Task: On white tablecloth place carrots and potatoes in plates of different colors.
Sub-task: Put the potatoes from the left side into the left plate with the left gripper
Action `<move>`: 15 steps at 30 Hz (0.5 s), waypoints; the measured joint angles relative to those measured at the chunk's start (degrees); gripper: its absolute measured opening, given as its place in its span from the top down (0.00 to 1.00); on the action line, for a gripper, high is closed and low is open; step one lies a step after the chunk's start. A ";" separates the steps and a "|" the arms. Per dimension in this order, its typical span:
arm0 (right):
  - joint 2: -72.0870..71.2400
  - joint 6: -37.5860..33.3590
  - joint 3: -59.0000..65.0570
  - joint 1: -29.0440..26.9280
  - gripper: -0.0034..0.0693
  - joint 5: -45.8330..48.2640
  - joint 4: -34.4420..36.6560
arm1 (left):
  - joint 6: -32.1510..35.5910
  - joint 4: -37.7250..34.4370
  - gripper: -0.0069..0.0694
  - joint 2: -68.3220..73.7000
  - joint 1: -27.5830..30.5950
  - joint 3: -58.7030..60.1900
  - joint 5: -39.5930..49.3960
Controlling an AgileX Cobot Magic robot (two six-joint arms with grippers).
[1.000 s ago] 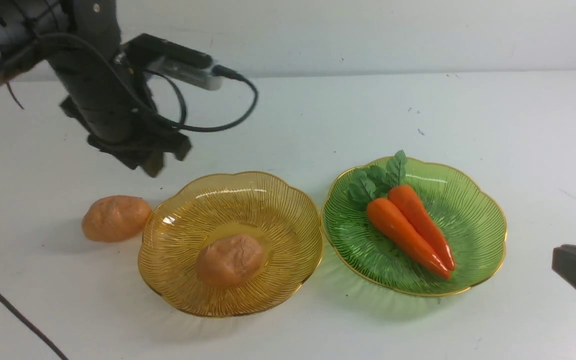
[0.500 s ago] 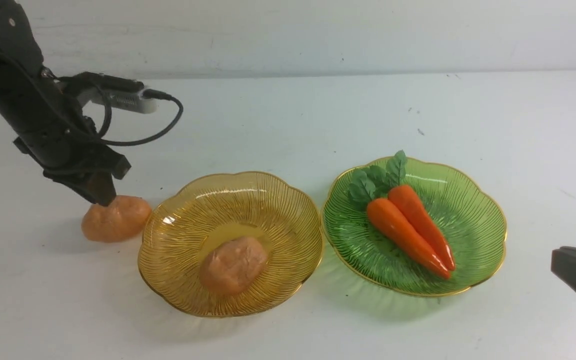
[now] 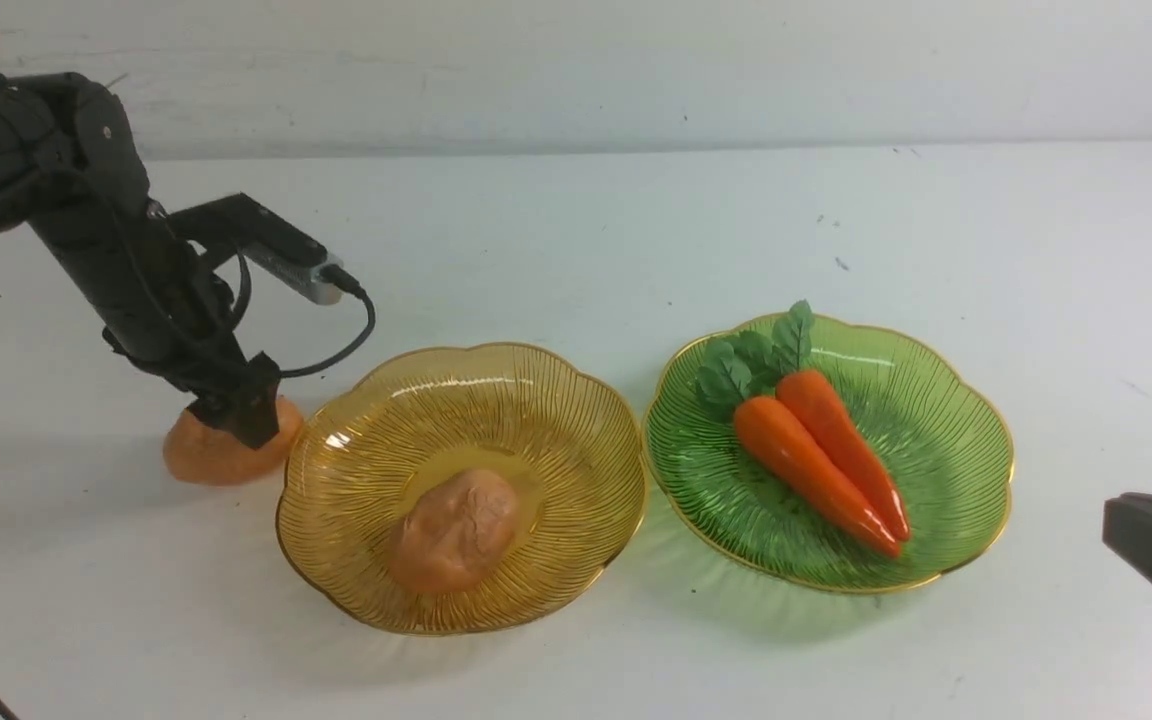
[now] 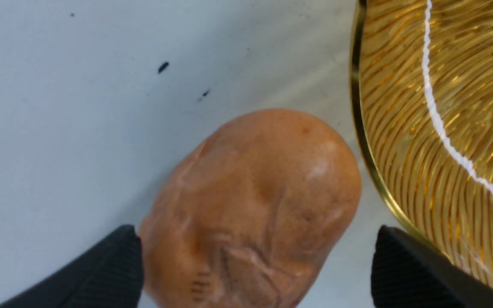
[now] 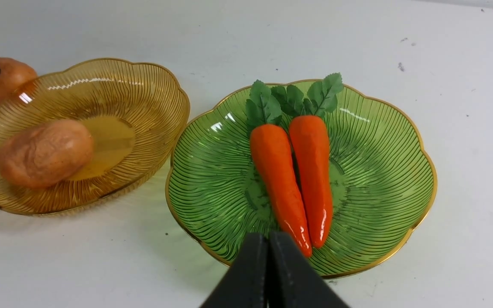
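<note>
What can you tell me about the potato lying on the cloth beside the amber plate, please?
It is a lumpy, oval, tan-orange potato with dimpled, creased skin, lying on the white tablecloth close beside the rim of the amber plate. The open left gripper is coming down above it: neither finger is at its skin yet.

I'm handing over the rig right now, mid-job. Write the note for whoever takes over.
Left tool: open, coming down above the loose potato on the white tablecloth beside the amber plate; not yet closed.
Right tool: shut, empty, apart from the plates.
Done: both carrots in the green plate, one potato in the amber plate.
To do: grip the loose potato, move it into the amber plate.
</note>
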 joint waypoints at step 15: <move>0.00 0.00 0.00 0.00 0.97 0.00 0.00 | -7.34 9.74 0.37 5.27 0.00 -9.72 10.16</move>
